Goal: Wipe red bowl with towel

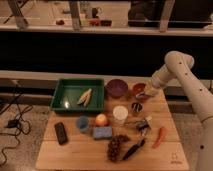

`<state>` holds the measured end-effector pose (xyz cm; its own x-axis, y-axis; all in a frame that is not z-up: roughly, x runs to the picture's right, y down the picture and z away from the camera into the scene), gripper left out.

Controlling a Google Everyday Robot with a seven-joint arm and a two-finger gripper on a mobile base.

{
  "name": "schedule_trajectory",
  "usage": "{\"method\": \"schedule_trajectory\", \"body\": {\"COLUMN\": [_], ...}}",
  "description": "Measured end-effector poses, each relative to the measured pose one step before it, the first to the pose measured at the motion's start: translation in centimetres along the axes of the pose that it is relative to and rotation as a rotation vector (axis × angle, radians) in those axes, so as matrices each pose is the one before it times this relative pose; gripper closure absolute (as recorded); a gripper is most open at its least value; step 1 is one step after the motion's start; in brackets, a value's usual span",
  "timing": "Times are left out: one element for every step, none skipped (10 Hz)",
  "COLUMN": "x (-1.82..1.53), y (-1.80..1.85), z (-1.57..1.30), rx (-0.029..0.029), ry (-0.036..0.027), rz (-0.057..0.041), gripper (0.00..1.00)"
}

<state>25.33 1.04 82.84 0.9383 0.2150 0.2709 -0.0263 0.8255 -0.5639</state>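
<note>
Gripper [146, 93] at right rim of red bowl [137, 89], which stood beside purple bowl [116, 87] at table's back edge. Fingers seemingly clamped on pale towel [142, 97]. Gripper apparently moving above bowl, wiping likely unfinished.

At the far edge of the table [80, 156] a tray [79, 81] lies to the left, with the left bowl [116, 88] and then the right bowl [138, 90] beside it. The gripper [145, 95] sits at the right bowl's right rim. A cup [120, 113] stands nearer, before both bowls.
</note>
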Motion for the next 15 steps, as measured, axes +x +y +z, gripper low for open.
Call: {"method": "schedule_trajectory", "body": {"x": [-1.29,-0.4,0.116,-0.178,-0.938,-0.883,-0.481,-0.437,0.16,0.488,0.345,0.665,1.239,0.953,1.16], "y": [-0.49,-0.224,0.053,-0.084,-0.342,-0.749,-1.109,-1.041,-0.367,-0.316,-0.458,-0.534,-0.192,-0.101,-0.415], "z": [0.148,-0.057,-0.008,0.183,0.524,0.523,0.46,0.495,0.265,0.204,0.177,0.096,-0.324,-0.248,-0.156], "rx": [-0.00205,0.00034,-0.00235,-0.00322,-0.00721,0.00128,0.00559,-0.00318,-0.00387,-0.00295,-0.00035,0.00028,0.00454,0.00287,0.00658], "ry": [-0.01449,-0.00536,-0.00161,-0.0001,0.00128,-0.00041,0.00175,0.00146,0.0049,0.00666,0.00511,0.00646,0.008,0.00659,0.00774], "rz": [-0.01879,-0.00661,-0.00554,-0.00664,-0.01623,-0.01075,-0.00158,-0.01041,-0.00109,0.00454,0.00527,0.00688,0.01431,0.01174,0.0152], "gripper": [0.8,0.8,0.8,0.8,0.8,0.8,0.8,0.8,0.8,0.8,0.8,0.8,0.8,0.8,0.8]}}
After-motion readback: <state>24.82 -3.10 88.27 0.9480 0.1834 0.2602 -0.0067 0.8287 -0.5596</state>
